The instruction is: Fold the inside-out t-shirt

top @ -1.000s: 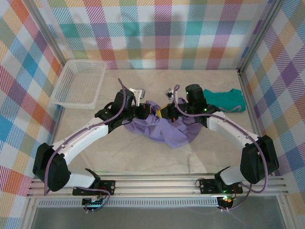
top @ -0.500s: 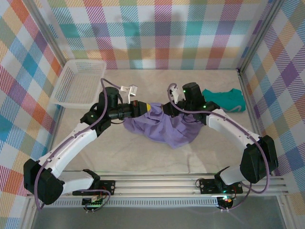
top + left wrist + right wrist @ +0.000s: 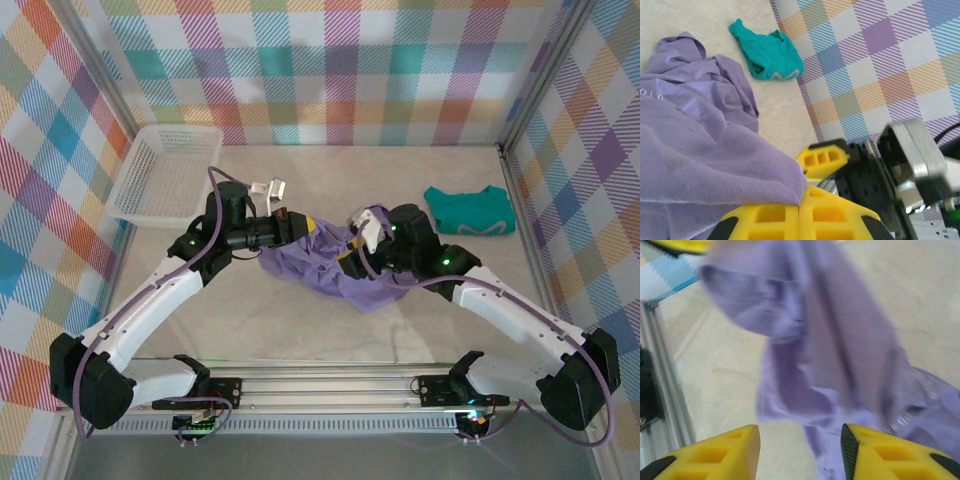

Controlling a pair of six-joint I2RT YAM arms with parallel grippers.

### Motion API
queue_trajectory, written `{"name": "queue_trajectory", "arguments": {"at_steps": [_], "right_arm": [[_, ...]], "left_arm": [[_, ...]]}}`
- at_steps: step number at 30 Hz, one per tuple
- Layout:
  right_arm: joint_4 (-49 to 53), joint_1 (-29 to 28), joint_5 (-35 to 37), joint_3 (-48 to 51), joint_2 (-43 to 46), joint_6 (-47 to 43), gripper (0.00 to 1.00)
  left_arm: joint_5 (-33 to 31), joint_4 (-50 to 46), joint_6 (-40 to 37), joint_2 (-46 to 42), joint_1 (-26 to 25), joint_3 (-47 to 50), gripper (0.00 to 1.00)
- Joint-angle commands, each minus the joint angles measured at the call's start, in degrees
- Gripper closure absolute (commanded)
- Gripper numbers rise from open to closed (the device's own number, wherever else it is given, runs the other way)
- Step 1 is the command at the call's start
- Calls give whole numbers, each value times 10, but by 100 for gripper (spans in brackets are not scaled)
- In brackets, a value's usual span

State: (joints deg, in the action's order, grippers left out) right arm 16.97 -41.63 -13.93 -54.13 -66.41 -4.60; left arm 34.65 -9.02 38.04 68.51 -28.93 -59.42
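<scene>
Small pale lettering on the lavender t-shirt (image 3: 700, 145), up and left of the left claw (image 3: 801, 200), cut off at the picture's edge. Reads roughly as "OLO", not with certainty. Pale grey curved band on the teal garment (image 3: 767, 52), well beyond the claw: too small to tell whether it is print, or to read. Nothing else legible.

Left arm (image 3: 147, 303) and right arm (image 3: 510, 312): links are shelled in white, joints housed in black, purple cables (image 3: 210, 190) routed alongside. Right gripper (image 3: 800, 427) fingers (image 3: 710, 457): moulded yellow, pocketed.
</scene>
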Motion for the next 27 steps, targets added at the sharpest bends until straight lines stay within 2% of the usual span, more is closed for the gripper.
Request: {"name": "queue_trajectory", "arguments": {"at_steps": [1,4,10,14,21,23,27], "right_arm": [[-48,-34,2,-3,-28,-60,51],[-63,-54,22,-17,-47,-73,51],[-56,-57,71,-62,-106,-80,51],[-57,-58,76,-77,-131,-80,52],[-61,-52,57,-55,-101,-55,88],[-67,-42,22,-31,-71,-40,92],[-113,-19,-60,29,-4,-6,95]], "left_arm": [[1,1,5,2,7,-5,100],[-3,0,5,2,6,-5,100],[-2,4,6,4,6,-5,100],[-2,0,2,5,6,-8,100],[-35,-16,0,-3,15,-7,100],[-37,-12,9,-4,27,-3,100],[-29,13,40,-5,57,12,100]]}}
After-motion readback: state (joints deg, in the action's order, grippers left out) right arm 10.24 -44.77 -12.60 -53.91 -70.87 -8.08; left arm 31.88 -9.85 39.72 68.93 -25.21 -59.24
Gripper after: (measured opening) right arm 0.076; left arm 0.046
